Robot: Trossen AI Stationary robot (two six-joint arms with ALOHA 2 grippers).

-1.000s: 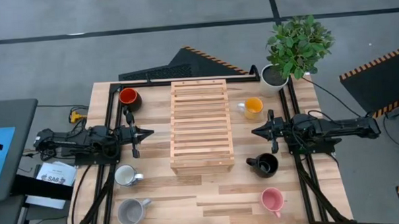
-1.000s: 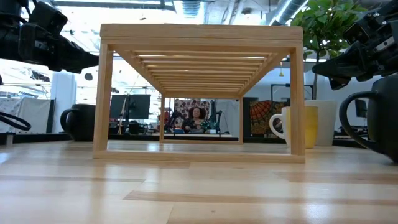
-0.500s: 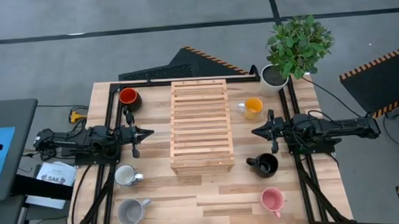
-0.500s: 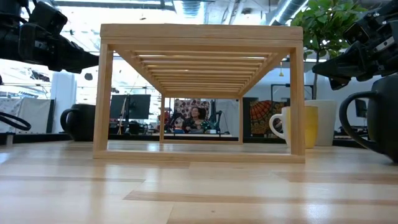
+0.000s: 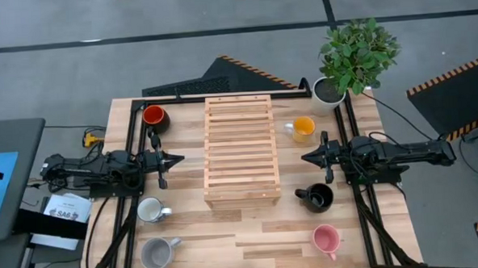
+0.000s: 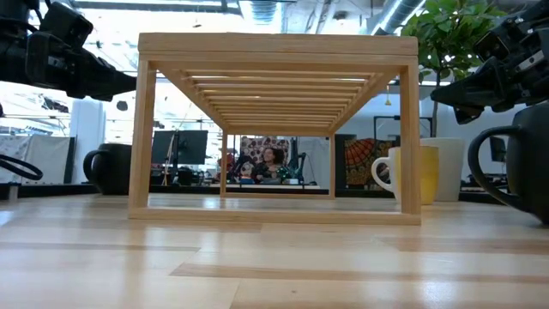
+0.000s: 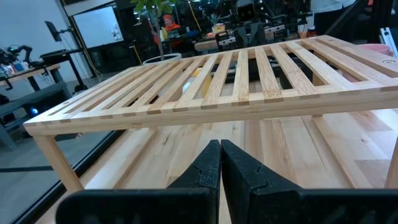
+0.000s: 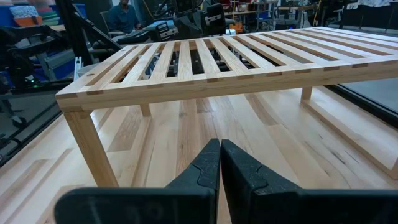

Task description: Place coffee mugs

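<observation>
A slatted wooden rack (image 5: 240,150) is seen at the middle of the table (image 5: 252,238), with three mugs on each side of it. On the left side, the red-orange mug (image 5: 153,116) is placed near the far edge, the white mug (image 5: 150,210) nearer the front, and the grey mug (image 5: 157,252) at the front edge. On the right side, the yellow-orange mug (image 5: 303,128) is placed beside the rack's far half, the black mug (image 5: 318,197) by its front corner, and the pink mug (image 5: 326,239) at the front. All six are upright on the tabletop; none is on the rack or held. The left gripper (image 5: 175,160) is held just left of the rack at mid-length, pointed toward it, between the red-orange and white mugs. Its jaws are pressed together with nothing between them, the fingers (image 7: 208,168) touching in the wrist view. The right gripper (image 5: 306,157) is held opposite, just right of the rack, between the yellow-orange and black mugs. It is likewise clenched and empty, its fingers (image 8: 208,163) touching. A potted plant (image 5: 353,56) is noted at the far right corner. A person (image 6: 273,163) is visible in the room beyond the rack.
</observation>
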